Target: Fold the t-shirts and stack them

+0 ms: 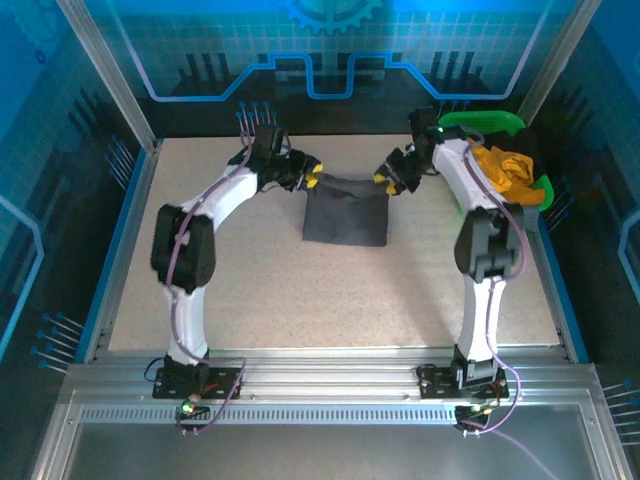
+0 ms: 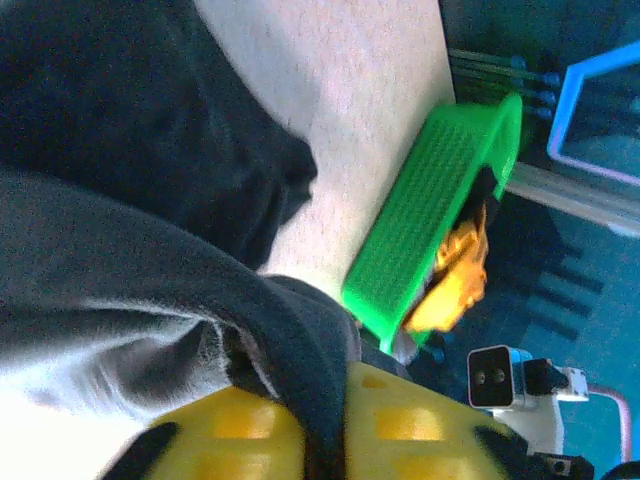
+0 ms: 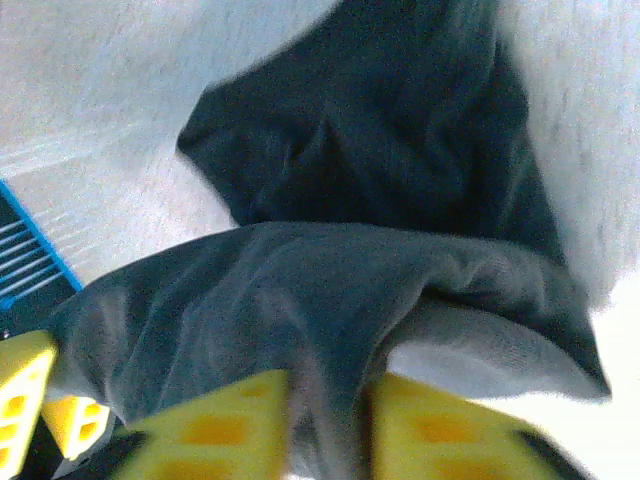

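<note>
Black t-shirt (image 1: 346, 215), dark rectangle at middle of tabletop (image 1: 300, 300), far corners lying between the pads of left claw (image 1: 313, 181) and right claw (image 1: 382, 180), pinched or loosed not discernible; best lowered level, edges matched, both corners let go together, then smoothed flat before stacking.

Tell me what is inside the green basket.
A crumpled orange-yellow t-shirt sits in the green basket, bulging above its rim. Black cloth beside it is partly covered by that shirt, the basket wall and the right arm.
</note>
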